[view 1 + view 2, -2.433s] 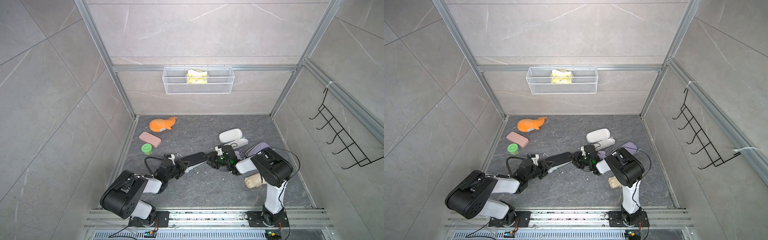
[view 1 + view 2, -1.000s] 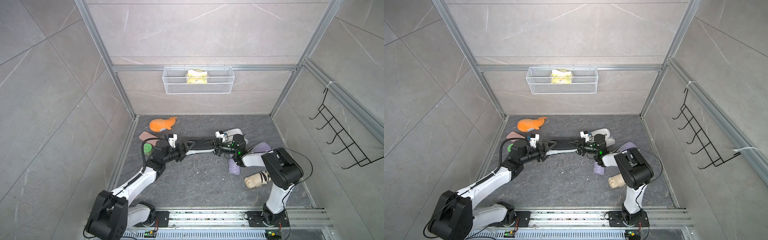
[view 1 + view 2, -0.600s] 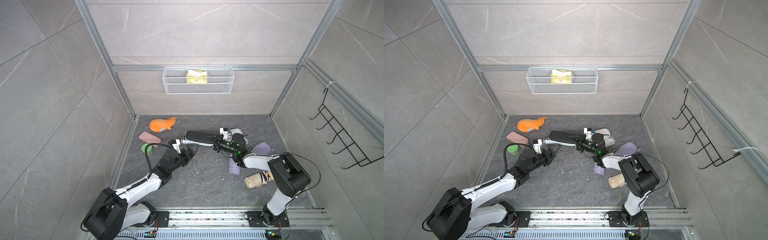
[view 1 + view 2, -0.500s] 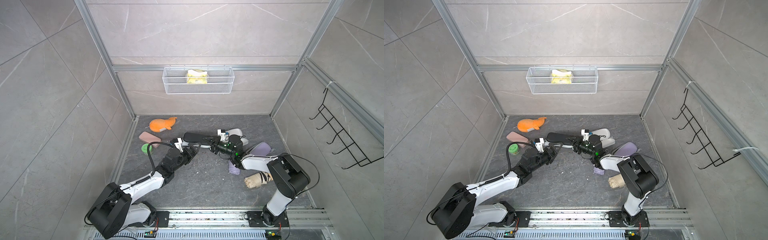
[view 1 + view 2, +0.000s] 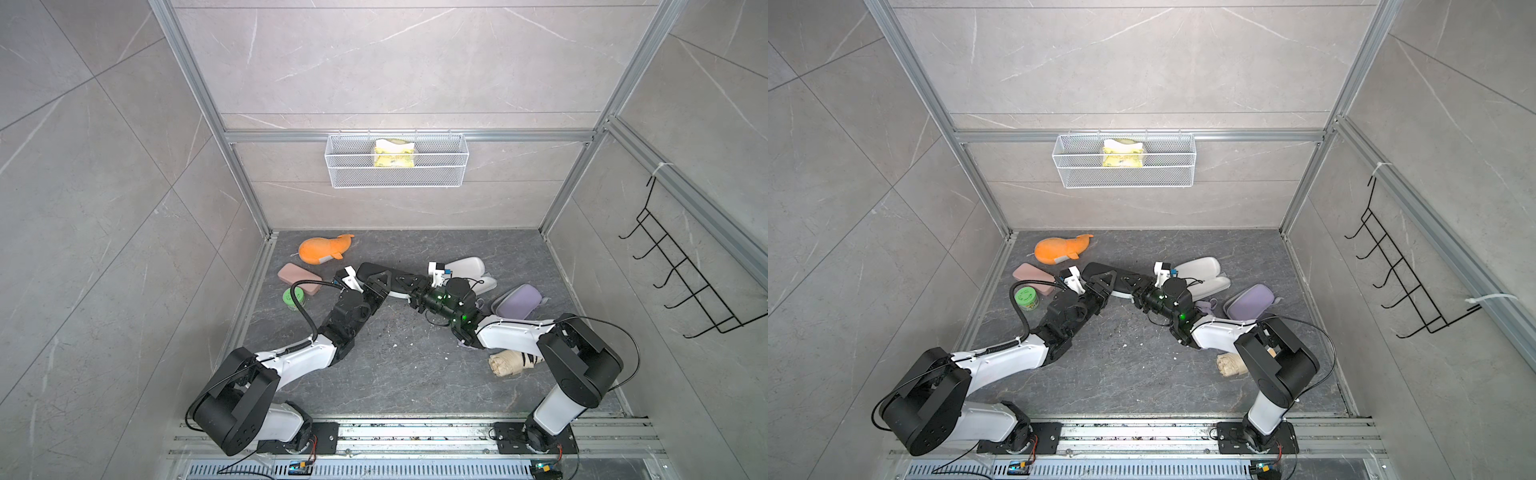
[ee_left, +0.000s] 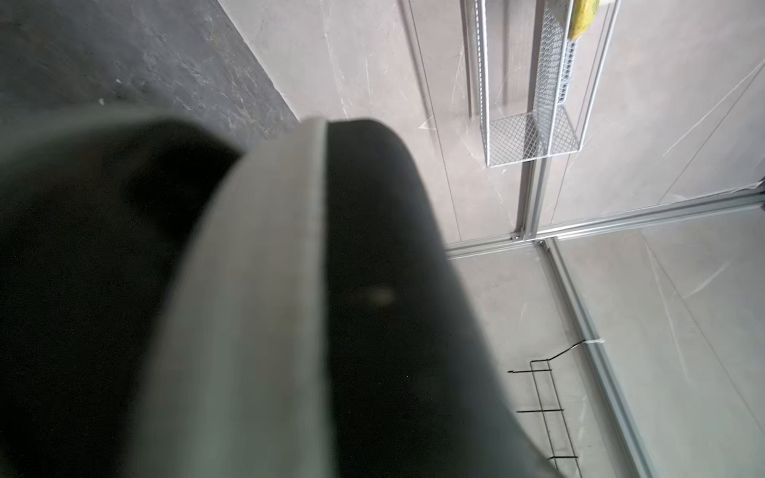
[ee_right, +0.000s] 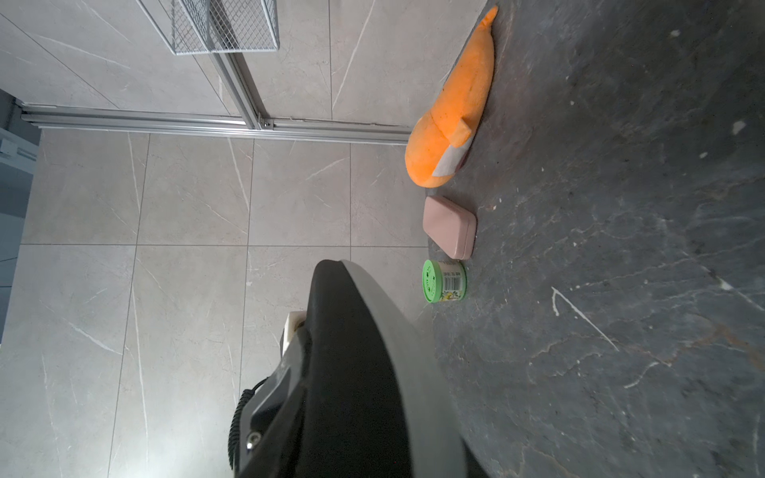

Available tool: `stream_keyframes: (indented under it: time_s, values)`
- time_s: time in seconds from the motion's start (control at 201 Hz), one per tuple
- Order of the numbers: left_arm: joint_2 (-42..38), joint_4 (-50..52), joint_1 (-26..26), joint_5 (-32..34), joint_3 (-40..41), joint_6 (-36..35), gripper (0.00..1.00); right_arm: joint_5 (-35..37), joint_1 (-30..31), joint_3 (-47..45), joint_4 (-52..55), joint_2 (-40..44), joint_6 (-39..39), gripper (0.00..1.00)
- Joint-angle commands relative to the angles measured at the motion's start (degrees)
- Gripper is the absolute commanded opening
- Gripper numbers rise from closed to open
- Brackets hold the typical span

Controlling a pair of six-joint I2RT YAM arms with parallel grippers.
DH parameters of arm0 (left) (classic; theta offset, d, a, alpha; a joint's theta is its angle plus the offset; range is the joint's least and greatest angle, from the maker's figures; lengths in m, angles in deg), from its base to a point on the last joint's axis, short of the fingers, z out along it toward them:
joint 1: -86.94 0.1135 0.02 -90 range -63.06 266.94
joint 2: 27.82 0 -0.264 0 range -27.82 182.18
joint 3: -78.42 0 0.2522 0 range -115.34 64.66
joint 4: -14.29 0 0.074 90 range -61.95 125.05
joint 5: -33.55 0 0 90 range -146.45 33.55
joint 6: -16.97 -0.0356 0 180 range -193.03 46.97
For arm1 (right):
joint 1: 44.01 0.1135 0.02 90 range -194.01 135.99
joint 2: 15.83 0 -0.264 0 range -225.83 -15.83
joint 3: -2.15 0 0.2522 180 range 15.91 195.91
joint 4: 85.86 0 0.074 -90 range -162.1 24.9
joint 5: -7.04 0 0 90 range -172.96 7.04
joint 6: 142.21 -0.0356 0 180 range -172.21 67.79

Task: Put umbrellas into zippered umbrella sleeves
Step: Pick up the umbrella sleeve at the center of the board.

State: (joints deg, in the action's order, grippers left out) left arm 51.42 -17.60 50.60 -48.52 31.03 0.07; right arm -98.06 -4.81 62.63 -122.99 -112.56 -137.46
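A black sleeve with grey zip edging is held off the floor between both arms. My left gripper is closing on its left end, one triangular finger lying over the top. My right gripper is shut on its right end. The sleeve fills the left wrist view and hides the jaws, but takes up only the lower middle of the right wrist view. A cream sleeve lies open behind my right wrist. The lavender sleeve lies to its right. A beige umbrella lies by my right elbow. A bit of lavender fabric shows under my right forearm.
An orange plush whale, a pink case and a green tub sit along the left wall. A wire basket hangs on the back wall. A black hook rack is on the right wall.
My left gripper dropped away from the black sleeve, then came back up to its left end and narrowed onto it. The right gripper kept its hold while lifting the sleeve well up.
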Motion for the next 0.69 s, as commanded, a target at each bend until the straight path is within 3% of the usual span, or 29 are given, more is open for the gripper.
stream_keyframes:
  time_s: [0.0,0.174,0.309,0.453,0.597,0.687]
  values:
    - [0.95,-5.98,0.21,3.73,-1.18,-0.43,0.37,-2.75,1.67,0.31,-4.37,1.41,0.78,0.35]
    - [1.49,-6.94,0.68,3.25,-2.83,-2.15,0.22,-3.10,0.73,-1.30,-4.47,2.30,2.05,0.61]
    - [-0.14,-6.12,3.49,1.12,-3.28,-6.63,0.17,-8.50,-3.03,-3.47,-0.69,5.67,6.43,0.76]
    - [-1.89,-4.70,4.64,-0.96,-4.87,-13.50,0.16,-8.56,-4.66,-5.35,18.13,12.84,23.41,0.77]
    - [-1.82,-4.96,4.43,-4.19,-7.38,-19.40,0.13,3.20,-1.92,-4.32,33.42,18.29,43.39,0.67]
    - [-1.51,-6.28,3.84,-5.24,-8.30,-22.84,0.12,10.66,2.09,-3.72,35.31,19.68,51.72,0.58]
